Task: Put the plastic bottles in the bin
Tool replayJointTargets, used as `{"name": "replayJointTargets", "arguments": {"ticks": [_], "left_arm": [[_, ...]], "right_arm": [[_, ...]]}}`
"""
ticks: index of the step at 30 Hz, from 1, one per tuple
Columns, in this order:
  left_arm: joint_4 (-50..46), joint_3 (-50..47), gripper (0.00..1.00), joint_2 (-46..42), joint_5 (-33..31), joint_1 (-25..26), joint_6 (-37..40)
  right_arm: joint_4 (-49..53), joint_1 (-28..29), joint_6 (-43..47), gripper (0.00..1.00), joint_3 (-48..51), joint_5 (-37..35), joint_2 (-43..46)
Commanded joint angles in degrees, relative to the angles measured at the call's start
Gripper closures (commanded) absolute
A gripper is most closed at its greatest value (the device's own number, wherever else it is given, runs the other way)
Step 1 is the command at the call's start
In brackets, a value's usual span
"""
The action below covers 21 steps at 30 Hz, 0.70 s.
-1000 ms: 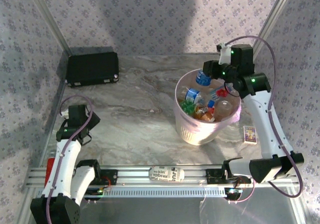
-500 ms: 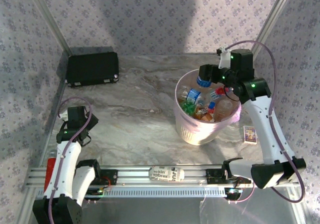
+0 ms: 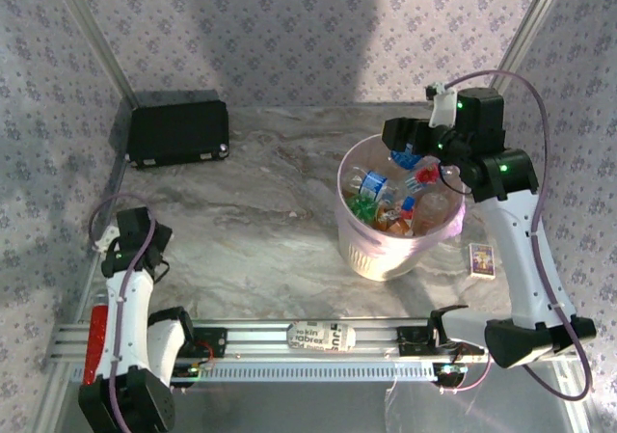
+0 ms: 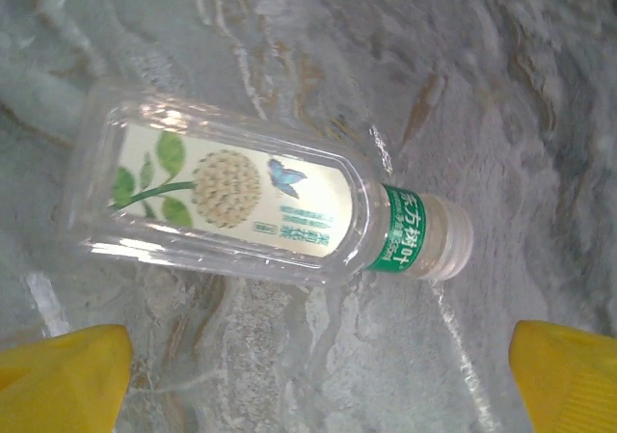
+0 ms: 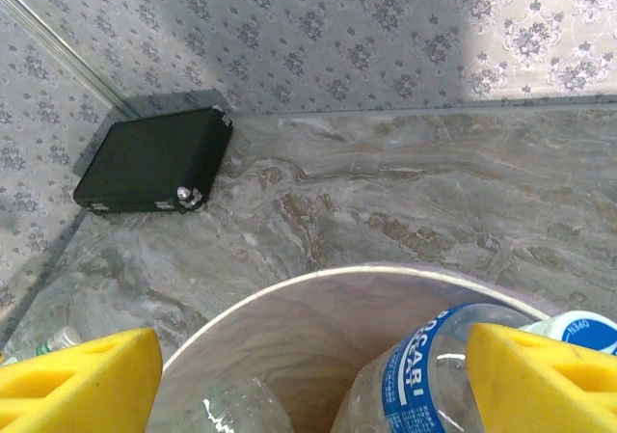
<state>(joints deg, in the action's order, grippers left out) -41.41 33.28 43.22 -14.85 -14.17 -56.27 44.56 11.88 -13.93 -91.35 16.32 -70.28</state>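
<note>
My left gripper (image 4: 313, 385) hangs spread wide and empty over a clear bottle (image 4: 260, 206) lying on its side on the marble table (image 4: 482, 67), and that pick is the step I would take care with. My yellow pads (image 4: 63, 380) stand off either end of the bottle, so closing now would squeeze it lengthwise. I judge I should turn the wrist until the pads face its flat sides, then come down over the flower label at mid-body, away from the green neck band and pale cap. The wall looks thin, glossy and rounded at the corners, so it will likely flex and slip; a gentle, centred squeeze suits it. My right gripper (image 5: 308, 385) is parted with nothing between its pads, above the pale pink bin (image 5: 328, 277). Below it a blue-labelled Pocari bottle (image 5: 424, 375) leans inside the smooth translucent wall. From above, the bin (image 3: 386, 255) stands right of centre, heaped with capped bottles. A matte black case (image 5: 154, 158) lies far back by the patterned wall
</note>
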Motion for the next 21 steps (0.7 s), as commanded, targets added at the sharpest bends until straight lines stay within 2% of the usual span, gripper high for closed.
{"name": "replayJointTargets", "arguments": {"ticks": [1,6,12,17,21], "left_arm": [[-1.97,-0.18,0.0,-2.4,1.95,-2.16,-13.22],[-4.72,-0.06,0.0,-1.87,-2.62,-2.62,-25.09],[-4.54,-2.31,0.0,-1.17,-8.44,-2.69,-34.19],[-0.61,-4.8,0.0,1.25,-12.46,-2.79,-37.99],[4.74,-5.34,0.0,6.08,-14.16,-3.19,-37.7]], "right_arm": [[1.92,-0.19,-0.09,0.16,-2.27,1.4,-0.35],[2.71,-0.26,0.25,0.17,-3.79,2.55,-1.96],[4.0,-0.03,0.66,0.18,-7.0,4.59,-5.18],[6.51,0.68,0.93,0.18,-10.17,4.29,-6.17],[9.02,0.88,1.54,0.19,-11.31,2.62,-5.57]]}}
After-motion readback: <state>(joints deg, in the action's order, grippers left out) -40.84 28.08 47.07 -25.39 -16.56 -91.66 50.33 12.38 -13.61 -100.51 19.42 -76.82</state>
